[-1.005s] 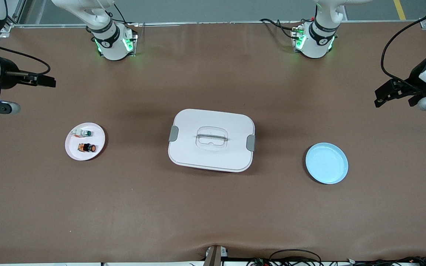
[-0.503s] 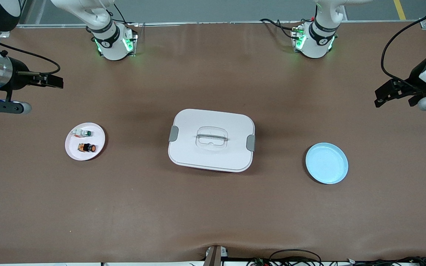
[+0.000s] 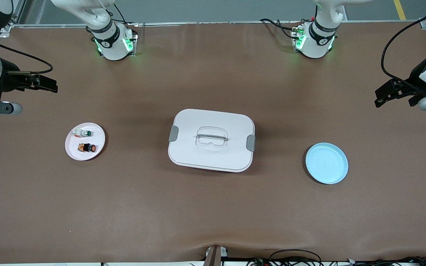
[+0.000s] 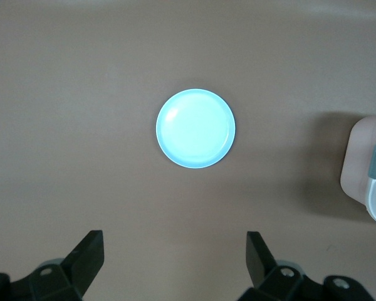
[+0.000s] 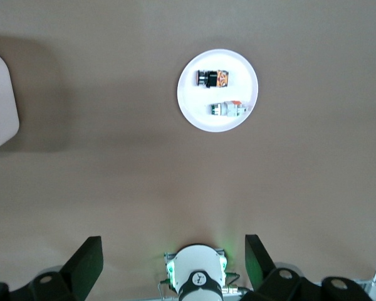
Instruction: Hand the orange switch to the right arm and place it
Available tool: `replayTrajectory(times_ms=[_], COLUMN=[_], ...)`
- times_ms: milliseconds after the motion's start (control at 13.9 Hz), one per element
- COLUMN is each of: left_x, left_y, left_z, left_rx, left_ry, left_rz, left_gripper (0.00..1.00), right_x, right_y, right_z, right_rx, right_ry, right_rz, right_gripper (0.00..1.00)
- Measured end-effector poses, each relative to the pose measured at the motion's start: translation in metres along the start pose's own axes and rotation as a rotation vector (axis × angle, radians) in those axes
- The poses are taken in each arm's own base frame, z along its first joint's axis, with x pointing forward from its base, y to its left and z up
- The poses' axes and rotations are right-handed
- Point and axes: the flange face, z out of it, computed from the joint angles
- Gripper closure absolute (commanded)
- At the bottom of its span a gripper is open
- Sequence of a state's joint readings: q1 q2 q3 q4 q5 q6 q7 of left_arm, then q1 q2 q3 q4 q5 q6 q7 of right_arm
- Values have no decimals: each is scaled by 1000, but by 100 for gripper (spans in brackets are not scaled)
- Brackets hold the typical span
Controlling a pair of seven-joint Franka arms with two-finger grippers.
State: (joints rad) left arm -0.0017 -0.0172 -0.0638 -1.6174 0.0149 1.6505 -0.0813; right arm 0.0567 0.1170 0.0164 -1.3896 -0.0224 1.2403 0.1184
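Orange switch on white plate; open right pincer well apart; left pincer open

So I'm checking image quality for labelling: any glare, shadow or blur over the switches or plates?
Front view: orange switch on white plate sharp, soft shadow beside the lidded box. Left wrist view: blue plate overexposed. Right wrist view: slightly soft.
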Motion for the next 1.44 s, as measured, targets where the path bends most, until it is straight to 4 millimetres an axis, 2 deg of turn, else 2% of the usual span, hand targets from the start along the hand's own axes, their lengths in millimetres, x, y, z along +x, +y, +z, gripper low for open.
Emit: replayTrajectory(times_ms=[359,718,1005,1436], left_x=[0,0,0,-4], left_y=[0,0,0,2], left_z=[0,0,0,3], left_rx=[0,0,0,-18], left_ry=[-1,-1,-1,-35], left_rz=[0,0,0,1], left_gripper=[0,0,0,0], right_x=[-21,-24,-24,-45], right_y=[4,7,20,25], right_z=[-3,-7,-5,4], right_rx=[12,21,24,49], right_ry=[93,138,157,202], right_rz=[-2,-28,-48,-44], right_gripper=[0,0,0,0])
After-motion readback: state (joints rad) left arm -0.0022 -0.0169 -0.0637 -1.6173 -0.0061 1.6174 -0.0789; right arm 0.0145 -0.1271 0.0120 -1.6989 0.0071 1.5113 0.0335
